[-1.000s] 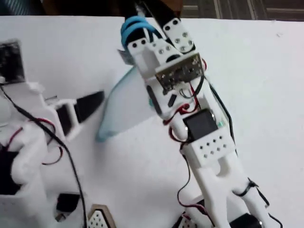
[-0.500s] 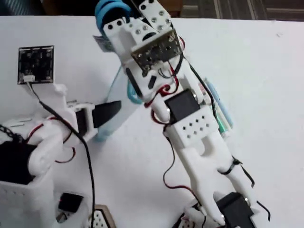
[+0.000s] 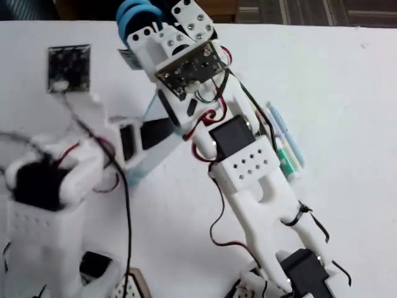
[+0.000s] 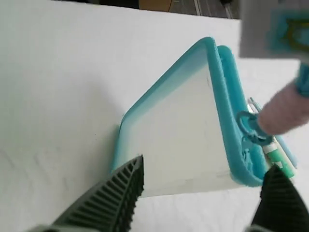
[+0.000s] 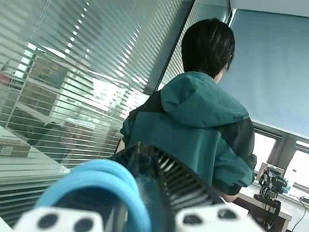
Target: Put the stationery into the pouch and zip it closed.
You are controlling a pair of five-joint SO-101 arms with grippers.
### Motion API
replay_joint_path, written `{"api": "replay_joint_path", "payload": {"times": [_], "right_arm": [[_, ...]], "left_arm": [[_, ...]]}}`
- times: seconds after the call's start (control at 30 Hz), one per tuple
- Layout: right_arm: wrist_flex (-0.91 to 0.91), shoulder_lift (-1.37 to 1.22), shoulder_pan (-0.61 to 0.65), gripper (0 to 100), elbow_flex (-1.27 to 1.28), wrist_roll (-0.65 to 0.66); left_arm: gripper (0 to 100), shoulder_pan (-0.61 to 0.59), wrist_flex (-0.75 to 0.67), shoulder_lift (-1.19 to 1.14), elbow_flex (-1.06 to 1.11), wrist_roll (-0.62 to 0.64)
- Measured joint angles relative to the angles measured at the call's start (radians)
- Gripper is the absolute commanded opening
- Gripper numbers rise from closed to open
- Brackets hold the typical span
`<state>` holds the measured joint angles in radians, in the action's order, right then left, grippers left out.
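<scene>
1. Where the pouch (image 4: 178,130) lies flat, the surface under it is a plain white table (image 3: 347,74). The pouch is translucent with a teal zip edge and a ring pull (image 4: 247,123).
2. Beyond the pouch and the table, the room has slatted blinds (image 5: 72,72) and a window with a blue shade (image 5: 270,72).
3. A few pens (image 3: 286,146) lie on the table just beside the pouch's zip edge, outside it and partly under the right arm.
4. Low over the pouch hangs the left gripper (image 4: 206,166). Its ribbed fingers are spread wide, one near the pouch's closed long edge and one past the zip edge, and they grasp nothing.
5. Stretched across above the pouch, the right arm has its wrist tipped up toward the room.
6. The right gripper (image 5: 137,166) is clenched shut.
</scene>
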<state>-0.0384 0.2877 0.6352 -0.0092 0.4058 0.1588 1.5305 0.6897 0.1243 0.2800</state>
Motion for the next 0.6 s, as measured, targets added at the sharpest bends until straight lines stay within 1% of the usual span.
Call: {"api": "replay_joint_path", "payload": {"times": [0.2, 0.5, 0.6], "right_arm": [[0.0, 0.0, -0.005, 1.6, 0.0, 0.0], [0.0, 0.0, -0.006, 1.6, 0.0, 0.0], [0.0, 0.0, -0.051, 1.6, 0.0, 0.0]], "left_arm": [[37, 0.005, -0.023, -0.11, -0.002, 0.003], [37, 0.006, -0.037, -0.149, -0.008, 0.003], [31, 0.006, -0.037, -0.149, -0.008, 0.003]]}}
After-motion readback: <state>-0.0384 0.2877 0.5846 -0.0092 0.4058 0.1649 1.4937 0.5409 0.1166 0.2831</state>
